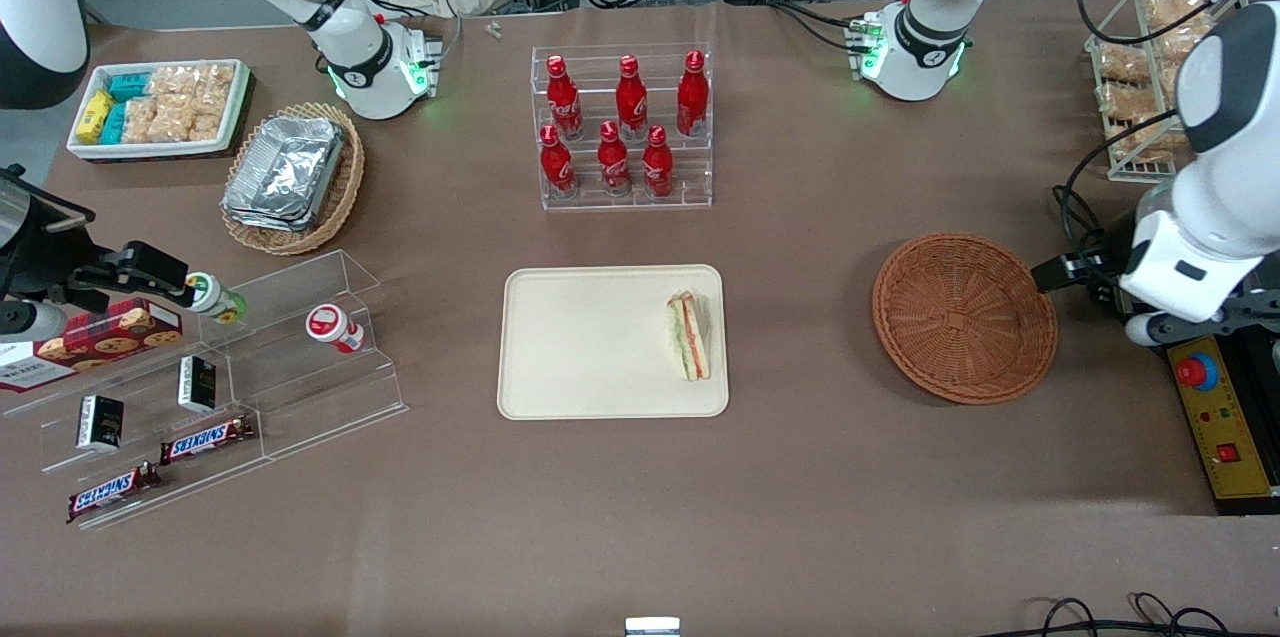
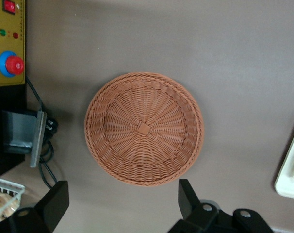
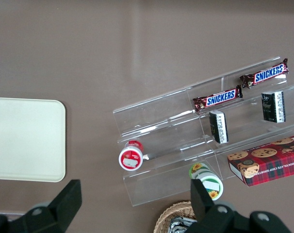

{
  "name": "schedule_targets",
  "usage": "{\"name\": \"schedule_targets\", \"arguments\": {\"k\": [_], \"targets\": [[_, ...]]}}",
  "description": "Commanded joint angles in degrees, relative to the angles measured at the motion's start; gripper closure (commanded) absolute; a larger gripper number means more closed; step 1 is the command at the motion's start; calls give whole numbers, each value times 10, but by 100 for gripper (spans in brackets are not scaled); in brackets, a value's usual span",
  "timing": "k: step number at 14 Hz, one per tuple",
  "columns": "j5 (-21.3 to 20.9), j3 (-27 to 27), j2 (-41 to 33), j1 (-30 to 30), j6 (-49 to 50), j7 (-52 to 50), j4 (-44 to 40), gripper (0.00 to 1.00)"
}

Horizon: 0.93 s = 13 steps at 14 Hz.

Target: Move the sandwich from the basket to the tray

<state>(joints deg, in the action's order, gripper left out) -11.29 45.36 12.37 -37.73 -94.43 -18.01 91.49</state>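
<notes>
The sandwich (image 1: 690, 337) lies on the cream tray (image 1: 590, 347), near the tray's edge toward the working arm's end. The reddish-brown wicker basket (image 1: 965, 317) is empty; it also shows in the left wrist view (image 2: 144, 128). My left gripper (image 1: 1075, 277) hangs above the table just beside the basket, toward the working arm's end. Seen from its wrist camera, the gripper (image 2: 122, 194) is wide open and empty, its fingers (image 2: 187, 194) clear of the basket rim. A corner of the tray (image 2: 290, 179) shows in that view too.
A clear rack of red bottles (image 1: 625, 132) stands farther from the front camera than the tray. A yellow control box with a red button (image 1: 1215, 417) and a wire basket of snacks (image 1: 1140, 77) sit at the working arm's end. Clear shelves with snacks (image 1: 220, 387) lie toward the parked arm's end.
</notes>
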Motion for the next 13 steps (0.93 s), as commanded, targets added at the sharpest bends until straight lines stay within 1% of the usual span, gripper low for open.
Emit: {"name": "schedule_targets", "arguments": {"k": [1,2,3,4,6,7,9,10,11,12,13], "targets": [[14,-22,-13,12,16,38,-4,0],[14,-59,-13,51,16,35,-8,0],[16,-111,-13,96,18,37,-19,0],[26,-153,-13,135,23,39,-25,0],[49,-222,-21,192,22,41,-25,0],[58,-264,-22,231,22,41,-25,0],[79,-365,-23,321,21,42,-30,0],[90,-402,-23,352,21,42,-34,0],[94,-422,-19,370,21,43,-41,0],[89,-425,-12,375,23,42,-53,0],[93,-424,1,373,27,40,-67,0]]}}
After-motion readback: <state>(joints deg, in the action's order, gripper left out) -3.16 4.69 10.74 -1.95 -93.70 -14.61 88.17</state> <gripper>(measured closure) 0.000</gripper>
